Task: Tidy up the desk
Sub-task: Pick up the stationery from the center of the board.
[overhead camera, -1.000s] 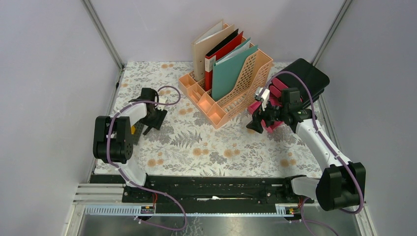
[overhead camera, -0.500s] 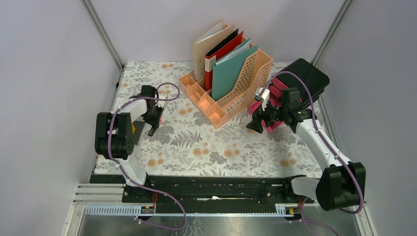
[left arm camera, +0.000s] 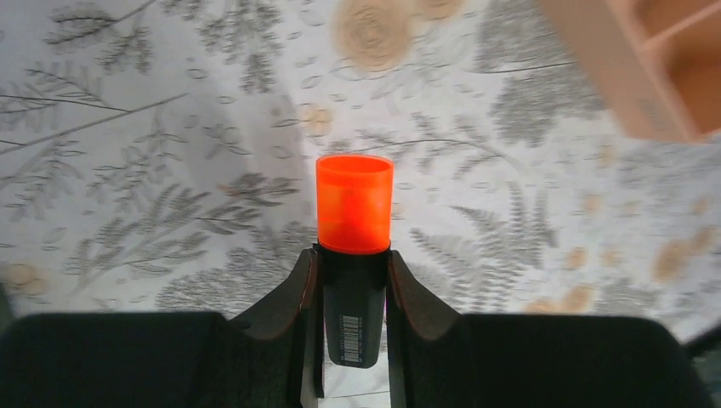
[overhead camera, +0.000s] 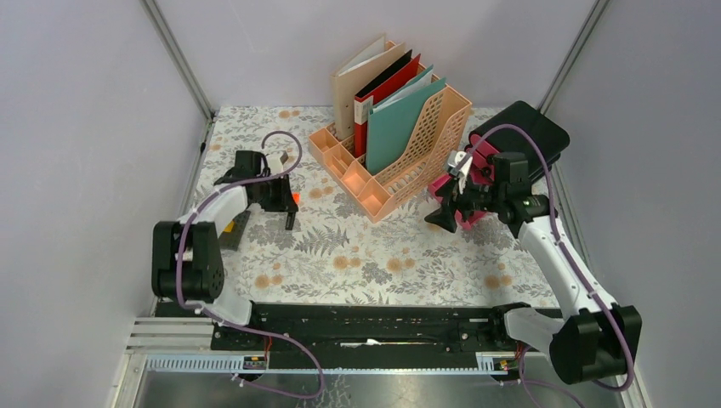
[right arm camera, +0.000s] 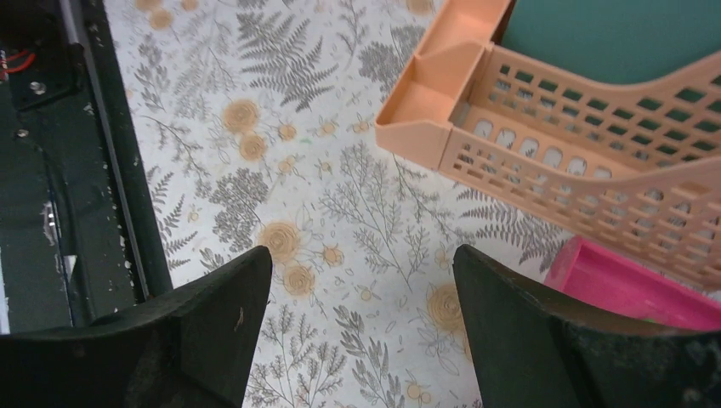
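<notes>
We see bright, even, diffuse light with only faint soft shadows on the desk (overhead camera: 357, 255). In the left wrist view the file rack (left arm camera: 655, 76) and the whole right side smear with blur; the marker (left arm camera: 354, 255) glows oversaturated at its orange cap.

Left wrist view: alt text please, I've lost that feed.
The left gripper holds a black-bodied marker with a translucent orange cap between its jaws, cap pointing up in the picture. Behind it is the desk in its whitish cloth printed with grey leaves and orange-brown flowers, and a corner of the peach plastic file rack shows at top right.
</notes>
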Tool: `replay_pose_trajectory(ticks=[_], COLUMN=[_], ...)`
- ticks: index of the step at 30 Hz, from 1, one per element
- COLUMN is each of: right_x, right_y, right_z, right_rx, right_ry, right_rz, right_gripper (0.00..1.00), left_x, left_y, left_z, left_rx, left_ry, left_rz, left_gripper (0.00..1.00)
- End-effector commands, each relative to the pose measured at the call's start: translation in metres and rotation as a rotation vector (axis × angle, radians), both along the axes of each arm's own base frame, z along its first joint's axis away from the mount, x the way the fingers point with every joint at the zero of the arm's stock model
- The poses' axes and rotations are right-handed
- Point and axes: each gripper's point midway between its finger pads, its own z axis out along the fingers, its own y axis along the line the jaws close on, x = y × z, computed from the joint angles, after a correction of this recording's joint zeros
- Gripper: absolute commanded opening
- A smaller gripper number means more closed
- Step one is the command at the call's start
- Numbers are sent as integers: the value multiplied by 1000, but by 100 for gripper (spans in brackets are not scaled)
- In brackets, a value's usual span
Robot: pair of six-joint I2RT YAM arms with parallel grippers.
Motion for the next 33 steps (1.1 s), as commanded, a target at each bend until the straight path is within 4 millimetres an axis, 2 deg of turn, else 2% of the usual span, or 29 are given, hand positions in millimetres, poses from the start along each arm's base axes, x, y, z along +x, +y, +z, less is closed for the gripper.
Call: replay_pose_trajectory(ticks=[1,6,9,10,13,16,18,22,27,33], right_x=[-22,-45,-61,-67,-81,-91,-94,-86,-82,-81], right_y=[12,17,18,19,23,26,26,20,23,31], right_z=[49,74,78,78,80,76,67,48,35,20], right_rx=[108,170,186,190,224,270,275,199,217,211], right_ry=[-124,-213,-206,-197,-136,-50,-11,37,166,234], right_rz=[91,167,216,237,303,351,360,294,274,273], right_gripper=[85,90,98,99,100,100,100,100,100,100], left_x=[-1,-27,-48,-60,-83,-106,-120,-146,-162,-157], left_y=[-43,-67,-79,-87,-110,-133,-145,-164,-190,-224], left_z=[53,88,105,103,128,138,139,152,166,186], left_rx=[-310,-507,-619,-665,-774,-867,-914,-1029,-1071,-1047], left_ry=[-136,-235,-308,-301,-415,-466,-484,-541,-599,-668], left_rz=[19,53,80,84,33,12,2,-27,-47,-37], left_gripper=[0,0,0,0,0,0,0,0,0,0])
